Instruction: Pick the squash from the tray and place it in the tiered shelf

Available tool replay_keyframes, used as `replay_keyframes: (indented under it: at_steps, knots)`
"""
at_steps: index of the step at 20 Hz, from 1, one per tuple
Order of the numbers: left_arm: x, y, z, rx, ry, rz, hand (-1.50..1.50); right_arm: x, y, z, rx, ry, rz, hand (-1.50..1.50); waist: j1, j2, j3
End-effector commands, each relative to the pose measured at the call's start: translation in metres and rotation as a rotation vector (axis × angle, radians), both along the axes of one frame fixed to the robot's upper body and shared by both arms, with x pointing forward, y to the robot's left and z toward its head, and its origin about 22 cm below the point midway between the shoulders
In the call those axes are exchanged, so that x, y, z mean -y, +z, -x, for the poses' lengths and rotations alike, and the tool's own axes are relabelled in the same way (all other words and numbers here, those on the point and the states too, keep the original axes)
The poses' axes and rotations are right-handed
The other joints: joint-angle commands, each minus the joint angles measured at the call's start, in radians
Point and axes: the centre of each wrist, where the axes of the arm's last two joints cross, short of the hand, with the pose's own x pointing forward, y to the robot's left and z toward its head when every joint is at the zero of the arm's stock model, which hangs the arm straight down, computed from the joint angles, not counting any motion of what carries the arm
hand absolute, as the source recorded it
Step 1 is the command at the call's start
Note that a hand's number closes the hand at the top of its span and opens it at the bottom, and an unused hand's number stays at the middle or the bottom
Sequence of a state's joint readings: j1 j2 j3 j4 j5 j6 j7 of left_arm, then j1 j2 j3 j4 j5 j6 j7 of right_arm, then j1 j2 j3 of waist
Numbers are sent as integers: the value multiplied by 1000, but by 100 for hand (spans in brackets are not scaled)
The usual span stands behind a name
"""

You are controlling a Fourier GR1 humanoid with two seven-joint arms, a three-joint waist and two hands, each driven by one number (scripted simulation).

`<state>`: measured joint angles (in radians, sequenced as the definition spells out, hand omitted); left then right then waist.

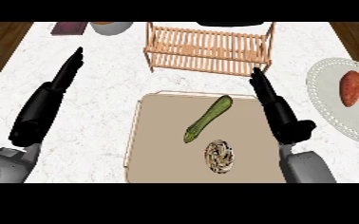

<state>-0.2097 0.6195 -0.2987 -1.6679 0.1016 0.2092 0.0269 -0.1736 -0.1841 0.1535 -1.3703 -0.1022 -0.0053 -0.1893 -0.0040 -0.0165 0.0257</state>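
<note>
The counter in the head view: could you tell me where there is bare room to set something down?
Bare counter lies between the left hand and the tray, and between the tiered shelf and the plate. The tray's left half is free. It is crowded at mid-tray, where the squash and a round patterned item lie beside the right hand.

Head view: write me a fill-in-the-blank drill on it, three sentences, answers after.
1. The squash lies on the ____.
2. Beside the squash on the tray sits a brown ____.
3. The right hand has its fingers ____, holding nothing.

Answers: tray; pastry; straight
</note>
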Motion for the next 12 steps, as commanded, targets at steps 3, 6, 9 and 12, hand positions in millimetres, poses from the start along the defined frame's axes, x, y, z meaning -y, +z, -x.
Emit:
replay_keyframes:
  at_steps: [3, 6, 9, 12]
  knots:
    - [-14, -7, 3, -3, 169, 139, 0, -45, 31, -17, 77, -203, -53, 150, 19, 13, -27]
    - [-8, -26, 3, -61, 325, 331, 0, -58, 67, -32, 137, -385, -117, 150, 22, 8, -32]
    - [-4, -40, 8, -128, 315, 376, 0, -34, 47, -22, 27, -716, -255, -150, 9, 14, -27]
    - [18, -49, 14, -139, 323, 402, 0, -58, 61, -14, 135, -641, -254, -150, 5, 15, -26]
